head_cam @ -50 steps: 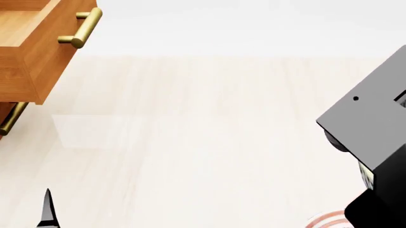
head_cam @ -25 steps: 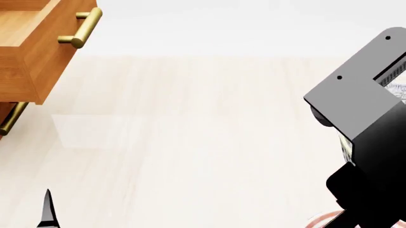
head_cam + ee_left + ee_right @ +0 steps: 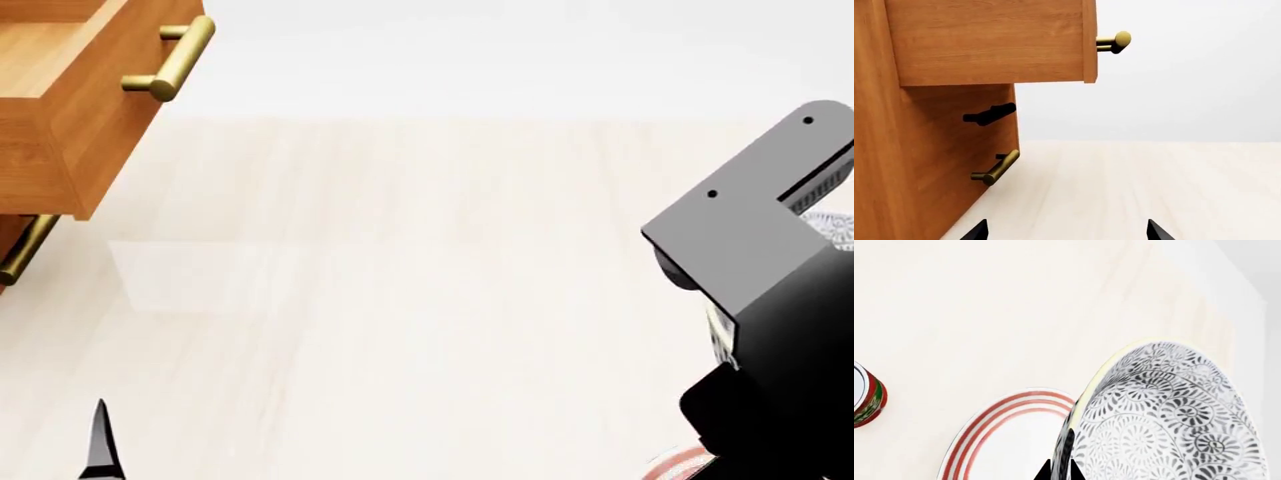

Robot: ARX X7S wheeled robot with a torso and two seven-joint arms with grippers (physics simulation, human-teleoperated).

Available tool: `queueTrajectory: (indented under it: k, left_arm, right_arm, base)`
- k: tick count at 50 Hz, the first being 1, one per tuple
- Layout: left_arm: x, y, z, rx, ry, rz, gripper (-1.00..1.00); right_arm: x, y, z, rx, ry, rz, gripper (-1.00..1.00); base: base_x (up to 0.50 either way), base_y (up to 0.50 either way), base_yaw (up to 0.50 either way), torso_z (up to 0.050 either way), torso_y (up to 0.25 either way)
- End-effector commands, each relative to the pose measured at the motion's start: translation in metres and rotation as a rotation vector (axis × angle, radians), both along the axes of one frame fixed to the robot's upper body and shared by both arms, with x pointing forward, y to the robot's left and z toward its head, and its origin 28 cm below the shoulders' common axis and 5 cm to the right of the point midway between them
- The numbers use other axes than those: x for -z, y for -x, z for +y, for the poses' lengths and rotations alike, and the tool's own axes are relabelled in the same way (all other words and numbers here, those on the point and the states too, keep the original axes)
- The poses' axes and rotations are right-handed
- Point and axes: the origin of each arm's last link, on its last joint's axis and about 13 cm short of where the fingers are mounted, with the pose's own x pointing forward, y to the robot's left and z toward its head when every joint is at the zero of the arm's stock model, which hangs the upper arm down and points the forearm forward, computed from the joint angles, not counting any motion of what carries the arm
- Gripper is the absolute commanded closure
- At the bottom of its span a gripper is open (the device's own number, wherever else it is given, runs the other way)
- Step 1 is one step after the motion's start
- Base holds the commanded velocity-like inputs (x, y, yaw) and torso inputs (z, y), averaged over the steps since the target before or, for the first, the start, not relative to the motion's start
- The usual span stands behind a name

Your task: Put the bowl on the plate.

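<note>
The bowl (image 3: 1167, 420), white with a dense grey floral pattern, hangs tilted above the table with my right gripper (image 3: 1059, 473) shut on its rim. Under and beside it lies the plate (image 3: 1011, 440), white with red rings, partly covered by the bowl. In the head view the right arm hides most of both: only a sliver of the bowl (image 3: 835, 228) and a bit of the plate's rim (image 3: 674, 466) show. My left gripper (image 3: 1066, 234) stands open over bare table near the wooden cabinet, holding nothing.
A wooden cabinet (image 3: 927, 150) with an open top drawer (image 3: 67, 90) and brass handles stands at the left. A red and green can (image 3: 866, 396) sits on the table beside the plate. The table's far edge (image 3: 1237, 285) runs close behind the bowl.
The right arm rose with the bowl, bringing the bowl's edge into the head view, then sank a little. The left arm has not moved.
</note>
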Motion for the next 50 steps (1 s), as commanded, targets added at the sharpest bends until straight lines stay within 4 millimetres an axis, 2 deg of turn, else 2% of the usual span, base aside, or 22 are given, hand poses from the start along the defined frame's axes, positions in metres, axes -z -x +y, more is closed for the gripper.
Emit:
queueTrajectory:
  k: [1, 23, 50]
  left_arm:
    - [0.001, -0.001, -0.001, 0.003, -0.003, 0.002, -1.00]
    - [0.002, 0.000, 0.000, 0.003, -0.003, 0.006, -1.00]
    - [0.002, 0.000, -0.001, 0.007, -0.008, 0.006, -1.00]
  right_arm:
    - [0.002, 0.003, -0.003, 0.018, 0.007, -0.019, 1.00]
    - [0.026, 0.003, -0.002, -0.003, -0.020, 0.025, 1.00]
    - [0.033, 0.015, -0.009, 0.032, -0.045, 0.027, 1.00]
  base:
    - [0.00, 0.00, 0.00, 0.000, 0.010]
    - [0.00, 0.00, 0.00, 0.000, 0.000]
    - [0.00, 0.00, 0.00, 0.001, 0.000]
